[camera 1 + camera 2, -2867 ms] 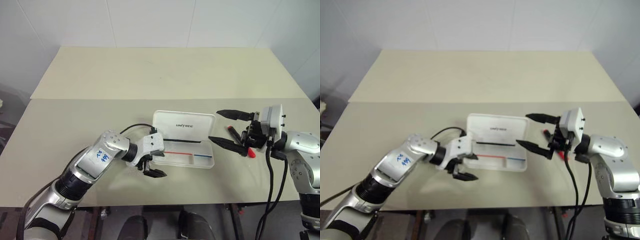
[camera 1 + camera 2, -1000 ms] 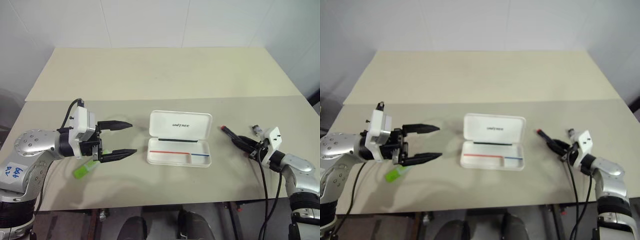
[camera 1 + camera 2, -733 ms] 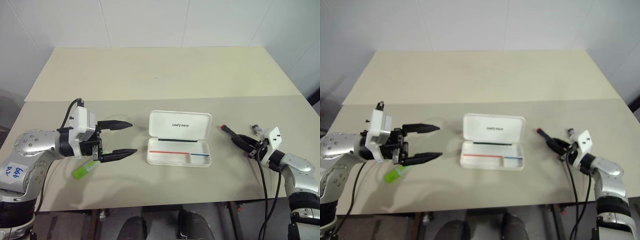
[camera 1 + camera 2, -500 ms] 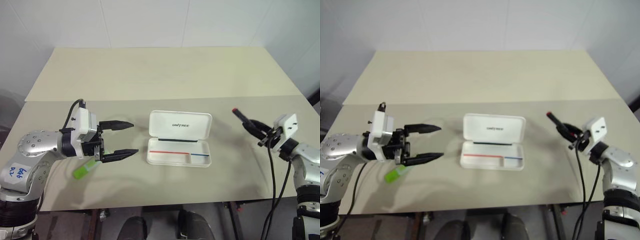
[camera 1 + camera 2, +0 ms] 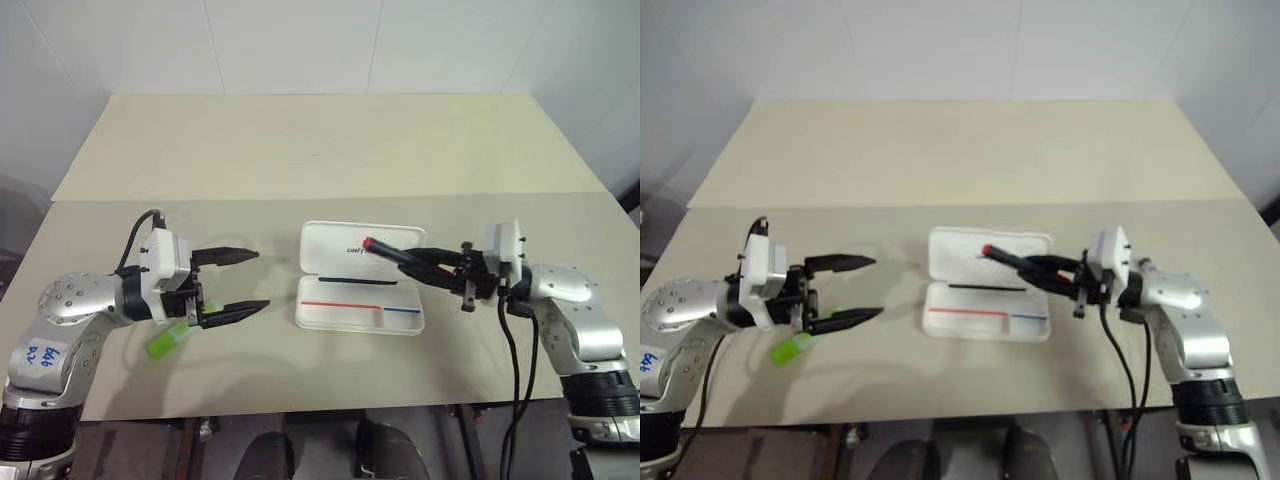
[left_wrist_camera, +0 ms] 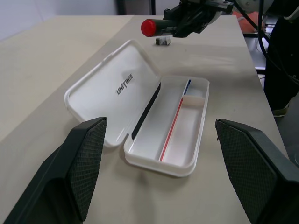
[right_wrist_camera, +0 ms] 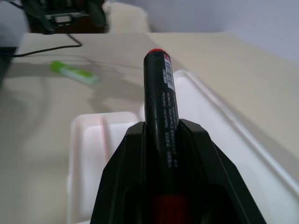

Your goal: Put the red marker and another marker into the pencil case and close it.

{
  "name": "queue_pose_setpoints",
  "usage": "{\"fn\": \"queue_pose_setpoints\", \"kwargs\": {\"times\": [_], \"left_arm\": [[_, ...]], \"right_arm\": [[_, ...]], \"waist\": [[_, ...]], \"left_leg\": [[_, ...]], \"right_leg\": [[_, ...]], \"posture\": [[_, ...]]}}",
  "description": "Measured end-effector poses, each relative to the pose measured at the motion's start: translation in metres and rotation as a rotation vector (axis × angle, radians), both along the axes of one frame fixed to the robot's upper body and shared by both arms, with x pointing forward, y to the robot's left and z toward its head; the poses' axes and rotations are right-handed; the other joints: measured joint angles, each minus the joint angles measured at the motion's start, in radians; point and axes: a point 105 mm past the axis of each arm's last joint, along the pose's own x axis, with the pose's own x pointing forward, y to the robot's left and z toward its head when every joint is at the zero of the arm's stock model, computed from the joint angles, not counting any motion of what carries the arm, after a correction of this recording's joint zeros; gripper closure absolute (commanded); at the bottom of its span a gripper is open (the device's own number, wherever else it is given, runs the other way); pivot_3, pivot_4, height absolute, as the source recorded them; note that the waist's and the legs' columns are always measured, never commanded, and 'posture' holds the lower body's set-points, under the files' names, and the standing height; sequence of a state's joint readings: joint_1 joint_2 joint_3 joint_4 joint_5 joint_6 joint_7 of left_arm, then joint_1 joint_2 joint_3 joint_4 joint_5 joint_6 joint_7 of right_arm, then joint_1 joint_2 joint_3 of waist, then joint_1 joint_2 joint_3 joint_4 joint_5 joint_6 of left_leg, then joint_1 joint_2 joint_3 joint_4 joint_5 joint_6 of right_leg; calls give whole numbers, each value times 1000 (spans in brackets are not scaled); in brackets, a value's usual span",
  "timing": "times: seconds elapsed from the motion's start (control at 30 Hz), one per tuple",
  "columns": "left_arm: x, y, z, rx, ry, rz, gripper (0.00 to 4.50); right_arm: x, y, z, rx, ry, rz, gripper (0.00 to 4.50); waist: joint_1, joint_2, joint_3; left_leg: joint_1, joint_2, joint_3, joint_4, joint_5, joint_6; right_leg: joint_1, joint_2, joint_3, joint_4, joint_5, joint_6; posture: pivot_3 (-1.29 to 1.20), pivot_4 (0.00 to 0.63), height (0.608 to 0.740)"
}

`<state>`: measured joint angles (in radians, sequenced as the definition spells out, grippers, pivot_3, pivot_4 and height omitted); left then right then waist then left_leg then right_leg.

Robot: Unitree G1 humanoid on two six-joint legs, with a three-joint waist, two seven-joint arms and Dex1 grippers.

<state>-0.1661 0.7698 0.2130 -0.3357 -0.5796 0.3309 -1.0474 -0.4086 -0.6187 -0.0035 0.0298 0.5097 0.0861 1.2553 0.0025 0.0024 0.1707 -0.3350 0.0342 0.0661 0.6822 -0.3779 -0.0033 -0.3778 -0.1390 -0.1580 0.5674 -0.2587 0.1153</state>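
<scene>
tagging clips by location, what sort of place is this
Probably a lab or test room, not a home: a bare beige table against plain white wall panels, with just a pencil case and two markers laid out for the robot.

Left arm reaches in from the robot's left, forearm bent inward, its left gripper held level above the table with both black fingers spread wide apart (nothing between them). Right arm is folded across toward the centre, wrist turned so the right gripper points level to the robot's left, fingers clamped on the red marker, whose red tip leads.
</scene>
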Motion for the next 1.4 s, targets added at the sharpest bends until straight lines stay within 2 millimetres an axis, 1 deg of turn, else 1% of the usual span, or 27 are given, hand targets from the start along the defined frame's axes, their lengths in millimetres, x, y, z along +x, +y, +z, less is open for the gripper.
{"fn": "queue_pose_setpoints", "kwargs": {"times": [0.03, 0.1, 0.2, 0.33, 0.47, 0.63, 0.8, 0.93, 1.0, 1.1, 1.23, 1.3, 1.4], "left_arm": [[0, 0, 0, -2, -3, 5, 540], [-1, 2, -3, -3, 5, 16, 540], [-1, 2, -5, -3, 11, 22, 540], [-3, 3, -9, -7, 21, 45, 540], [-4, 1, -9, -11, 13, 52, 540], [-4, 0, -9, -19, 10, 63, 540], [-5, 0, -12, -29, 16, 79, 540], [-4, -1, -12, -37, 17, 83, 540], [-4, -2, -12, -41, 17, 83, 540], [-4, -2, -12, -47, 16, 87, 540], [-5, -3, -12, -46, 14, 89, 540], [-6, -4, -13, -46, 16, 95, 540], [-5, 3, -16, -57, 14, 153, 540]], "right_arm": [[0, 8, -5, -17, 12, 41, 3862], [0, 16, -16, -42, 45, 88, 3862], [1, 19, -30, -86, 74, 123, 3862], [10, 28, -38, -169, 40, 172, 3862], [15, 39, -47, -201, 29, 195, 3862], [20, 43, -54, -236, 15, 193, 3862], [22, 44, -54, -245, 10, 190, 2087], [22, 49, -51, -231, -5, 202, 583], [20, 51, -46, -219, -17, 210, 11], [16, 57, -30, -157, -23, 233, 11], [2, 61, 5, -4, -24, 275, 11], [-6, 55, 19, 47, -30, 285, 11], [-13, 43, 29, 67, -15, 279, 11]], "waist": [[-2, 0, 0], [-2, 0, 0], [0, 0, 0], [-7, 0, 0], [-7, 0, 0], [-4, 0, 0], [-6, 0, 0], [-6, 0, 0], [-5, 0, 0], [-6, 0, 0], [-2, 1, 0], [0, 0, 0], [-2, 1, 0]], "left_leg": [[0, 0, 0, 0, 0, 0], [0, 0, -1, 0, 0, 0], [-1, 0, -1, 0, 0, 0], [0, 0, 0, -1, 0, 0], [-1, 1, 0, -1, 0, -1], [-1, 1, 0, 0, 0, -1], [0, 2, 0, 0, 0, -1], [0, 2, 0, 0, 0, -1], [0, 2, 0, 0, 0, -1], [-1, 2, 0, 0, 0, -1], [-1, 2, -1, 0, -1, -2], [-1, 2, -1, 0, -2, -1], [-1, 1, -1, 0, -3, 0]], "right_leg": [[0, 0, 0, 0, 0, 0], [0, 0, -1, 1, 0, 0], [-1, 0, -1, 1, 0, 0], [-1, 0, -1, 1, 0, 0], [-2, 1, 0, 1, 0, -1], [-1, 1, 0, 1, 0, -1], [-1, 2, 0, 1, 0, -1], [-1, 2, 0, 1, 0, -1], [-1, 2, 0, 1, 0, -1], [-2, 2, 0, 1, 0, -1], [-2, 2, -1, 2, 0, -1], [-2, 1, -1, 2, 0, -1], [-2, 1, 0, 2, 0, -1]], "posture": [[0, 150, 740], [0, 150, 740], [0, 150, 740], [0, 150, 740], [0, 150, 740], [0, 150, 740], [0, 150, 740], [0, 150, 740], [0, 150, 740], [0, 150, 740], [0, 150, 740], [0, 150, 740], [0, 150, 740]]}}
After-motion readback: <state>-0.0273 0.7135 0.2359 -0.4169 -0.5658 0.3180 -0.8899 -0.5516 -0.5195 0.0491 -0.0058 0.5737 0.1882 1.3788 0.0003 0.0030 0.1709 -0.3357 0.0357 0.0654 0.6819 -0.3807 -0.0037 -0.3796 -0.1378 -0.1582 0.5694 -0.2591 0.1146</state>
